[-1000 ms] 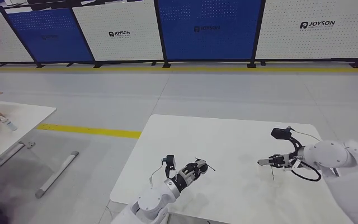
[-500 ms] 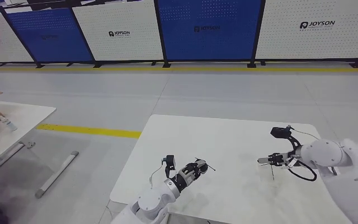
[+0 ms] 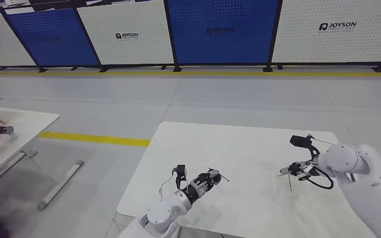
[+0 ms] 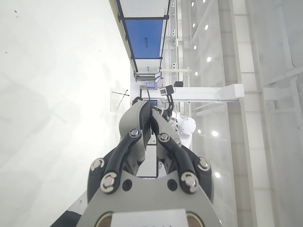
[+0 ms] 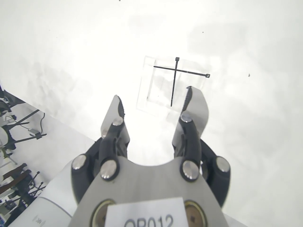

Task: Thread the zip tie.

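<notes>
Right arm pulled back slightly; left claw (image 4: 149, 106) unmoved. Right claw (image 5: 153, 95) spread; crossed zip ties (image 5: 176, 72) just ahead of its tips, on clear plate (image 5: 144, 100), table (image 5: 71, 36); left claw pinching zip tie (image 3: 225, 178). Judged light, springy, slippery; grip near head.

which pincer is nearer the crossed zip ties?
Right. The right pincer hangs open beside the crossed zip ties, at the edge of the clear tray; the left pincer, shut on another zip tie, sits far across the table.
</notes>
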